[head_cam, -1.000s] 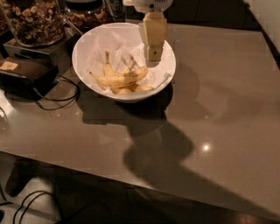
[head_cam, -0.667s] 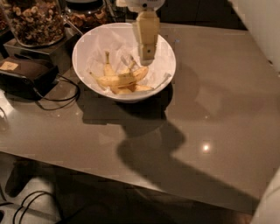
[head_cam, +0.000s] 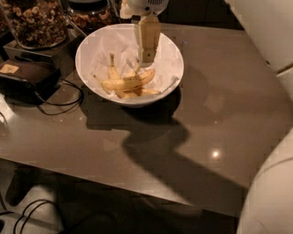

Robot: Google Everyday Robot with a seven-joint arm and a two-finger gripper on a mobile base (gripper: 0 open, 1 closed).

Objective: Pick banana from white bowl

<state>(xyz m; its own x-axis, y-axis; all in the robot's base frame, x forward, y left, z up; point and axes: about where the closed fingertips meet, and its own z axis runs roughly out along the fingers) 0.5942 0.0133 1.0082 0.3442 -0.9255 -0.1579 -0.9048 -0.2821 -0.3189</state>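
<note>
The white bowl (head_cam: 81, 75), lined with crumpled white paper, stands on the table at the upper left. Inside it lie three yellow bananas. The banana (head_cam: 126, 83), the longest and plumpest, lies across the bowl's middle with its stem to the left. Two slimmer ones lie beside it: one upright at the left (head_cam: 112, 72), one along the front (head_cam: 147, 92). My gripper (head_cam: 147, 57) hangs down at a slant into the bowl from above. Its tip is just above the right end of the bananas. It holds nothing that I can see.
Two glass jars of nuts (head_cam: 34, 20) (head_cam: 89, 13) stand behind the bowl at the left. A black device (head_cam: 23, 77) with cables (head_cam: 64, 103) lies left of the bowl. The grey-brown table (head_cam: 219, 91) stretches right and forward. My white body (head_cam: 270, 192) fills the right edge.
The gripper has shifted a little to the left over the bowl and come lower toward the bananas. The bananas have not moved.
</note>
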